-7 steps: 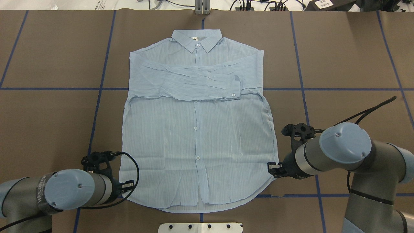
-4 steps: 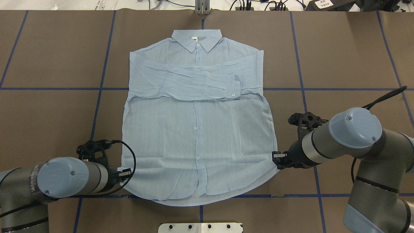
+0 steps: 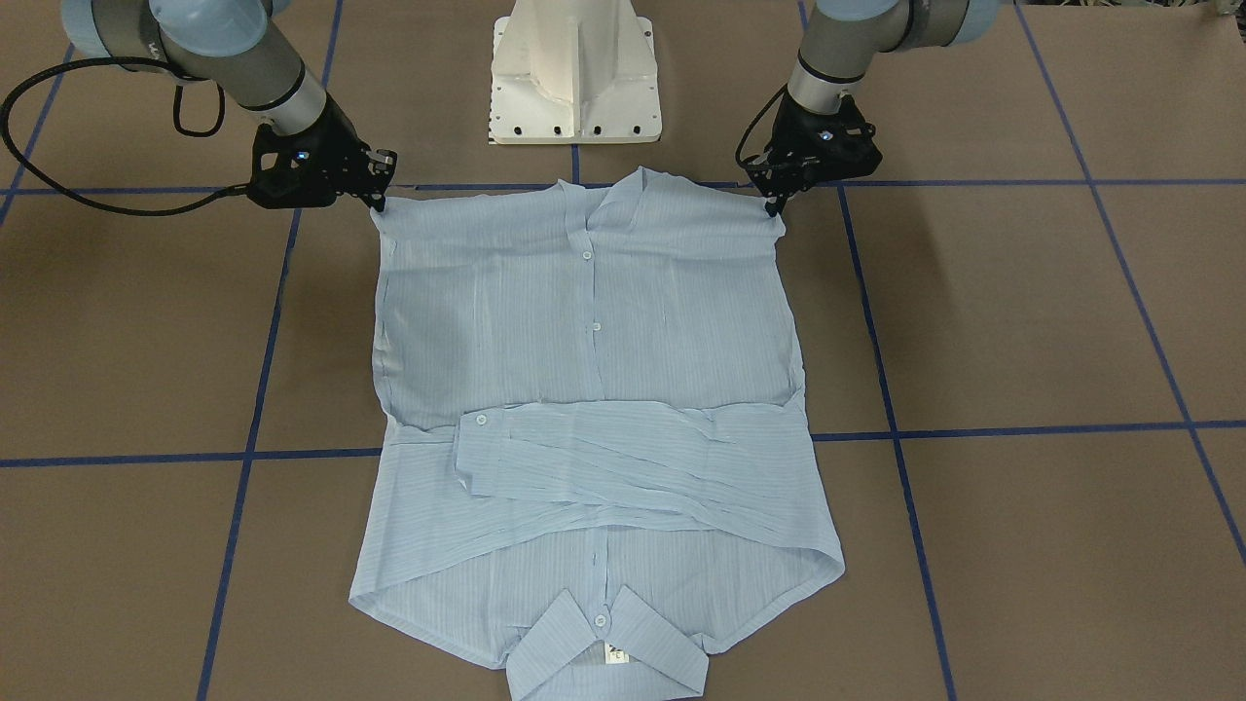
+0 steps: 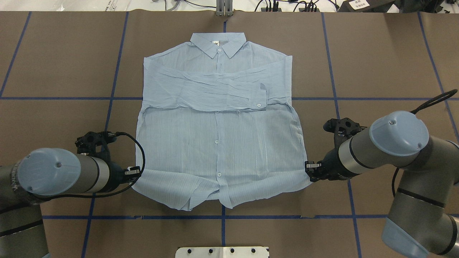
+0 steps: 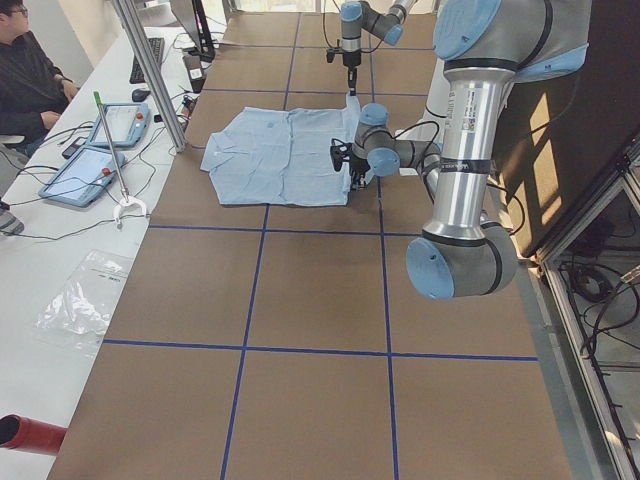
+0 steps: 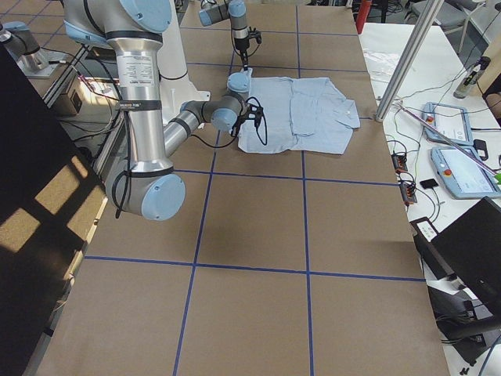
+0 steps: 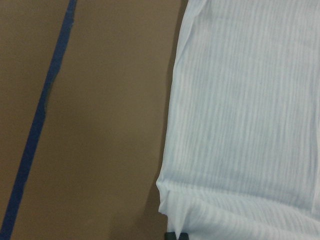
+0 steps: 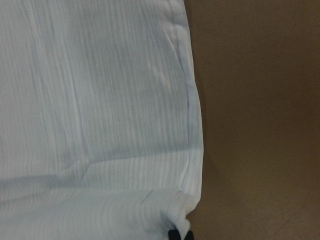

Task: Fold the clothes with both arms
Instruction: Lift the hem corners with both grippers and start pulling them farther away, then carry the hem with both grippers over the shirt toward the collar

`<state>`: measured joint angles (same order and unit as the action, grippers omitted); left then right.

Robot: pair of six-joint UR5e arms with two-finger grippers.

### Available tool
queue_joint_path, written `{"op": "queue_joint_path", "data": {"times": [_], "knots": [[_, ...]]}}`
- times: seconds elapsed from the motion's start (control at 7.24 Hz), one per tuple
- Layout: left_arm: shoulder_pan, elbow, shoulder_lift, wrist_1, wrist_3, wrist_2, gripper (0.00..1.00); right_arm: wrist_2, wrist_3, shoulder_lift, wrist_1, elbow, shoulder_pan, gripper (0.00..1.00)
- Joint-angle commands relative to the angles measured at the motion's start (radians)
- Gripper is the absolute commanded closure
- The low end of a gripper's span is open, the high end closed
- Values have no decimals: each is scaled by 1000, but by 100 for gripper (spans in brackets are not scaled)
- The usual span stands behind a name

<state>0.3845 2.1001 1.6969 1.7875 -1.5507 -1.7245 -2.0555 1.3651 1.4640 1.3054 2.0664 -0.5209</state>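
With jaws clamped on the shirt [image 4: 218,143] hem corners at 8 and 4 o'clock, move left gripper [image 4: 134,172] and right gripper [image 4: 309,168] evenly toward the collar [image 4: 218,44] at 12 o'clock.

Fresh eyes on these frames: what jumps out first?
The light-blue shirt spread face up in the middle of the table, with its sleeves crossed over the chest and its collar on the side far from the robot. Next, the left gripper and right gripper each pinch a corner of the near hem, which hangs between them.
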Motion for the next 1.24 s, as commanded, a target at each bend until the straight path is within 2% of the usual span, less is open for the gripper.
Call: {"op": "queue_joint_path", "data": {"times": [0.0,0.41,0.69,0.83,1.1], "knots": [[7,-6,13,10,3,-7,100,-37,-6,-1,-3,-3,-45,100],[22,-6,30,12,3,-9,100,-45,-6,-57,6,-26,-91,100],[112,-15,43,13,114,-26,100,-58,-6,-124,8,-77,-134,100],[163,-40,59,15,148,-62,100,-58,-6,-154,6,-106,-157,100],[238,-89,102,18,204,-75,100,-64,-4,-236,6,-185,-244,100]]}}
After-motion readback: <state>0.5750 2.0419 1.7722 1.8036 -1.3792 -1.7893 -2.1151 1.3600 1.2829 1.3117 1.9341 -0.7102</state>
